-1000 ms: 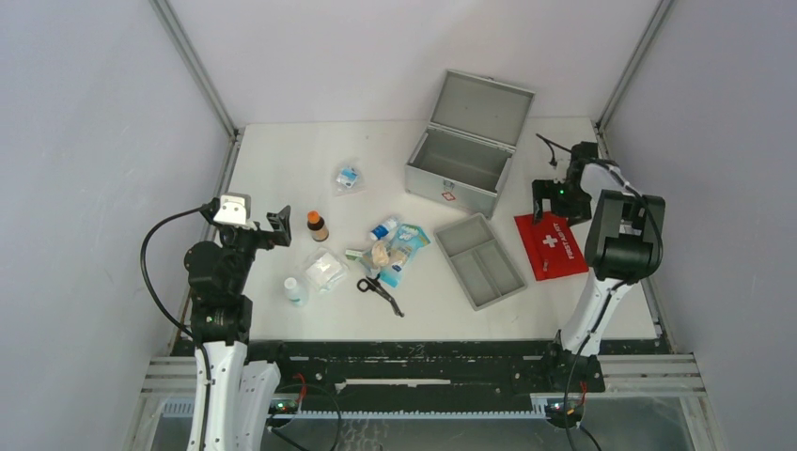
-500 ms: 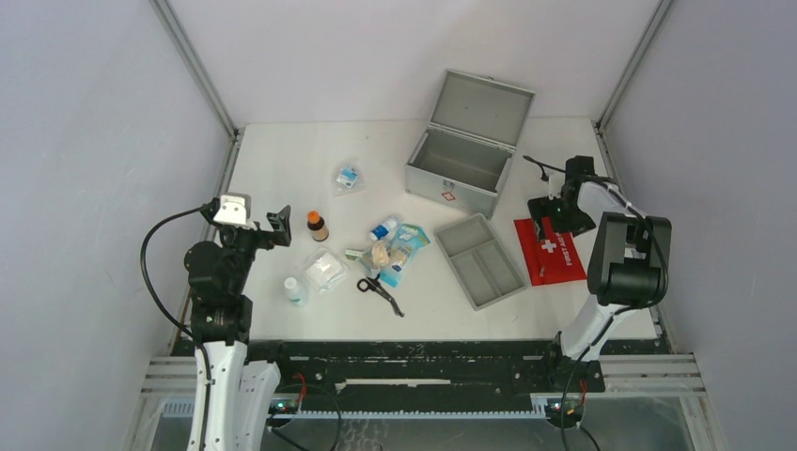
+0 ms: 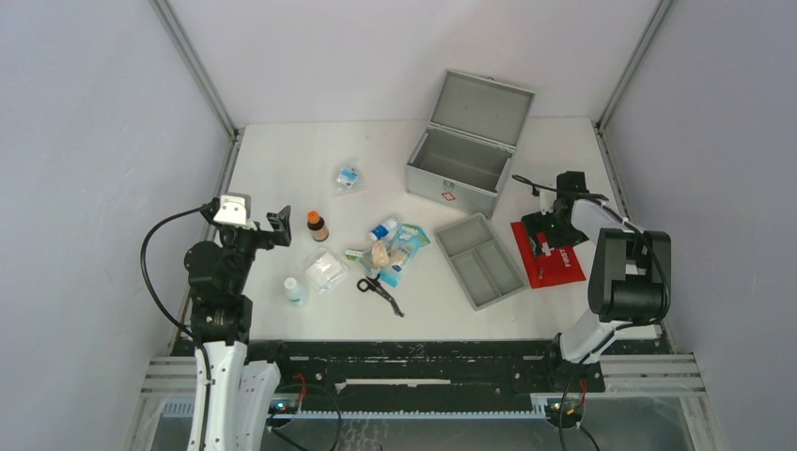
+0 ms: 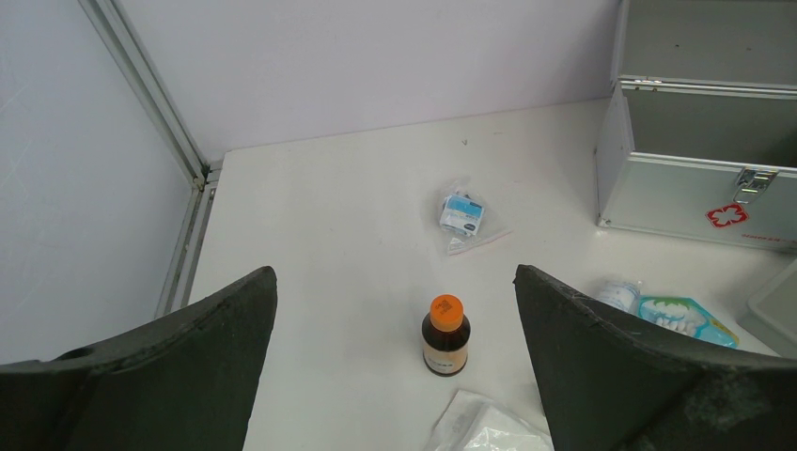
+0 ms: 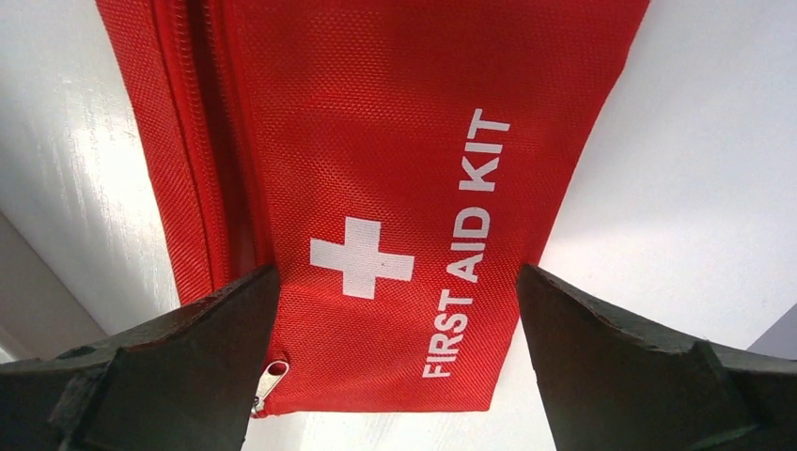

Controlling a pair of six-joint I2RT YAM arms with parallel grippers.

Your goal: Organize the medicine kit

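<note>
Right wrist view: the right gripper (image 5: pixel 395 272) is seen with fingers spread wide just above the red first aid pouch (image 5: pixel 376 141); nothing is clamped. The medicine kit (image 3: pixel 461 162), lid raised, is noted beyond this gripper and to its left, apart from it. The left gripper (image 4: pixel 395 282) is likewise spread and empty; an orange-capped bottle (image 4: pixel 445 335) is framed ahead between its fingers.

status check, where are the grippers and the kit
Left gripper open, hovering near brown bottle. Right gripper open, straddling red first aid pouch. Medicine kit lid up, looks empty. Grey tray beside pouch, not blocking.
</note>
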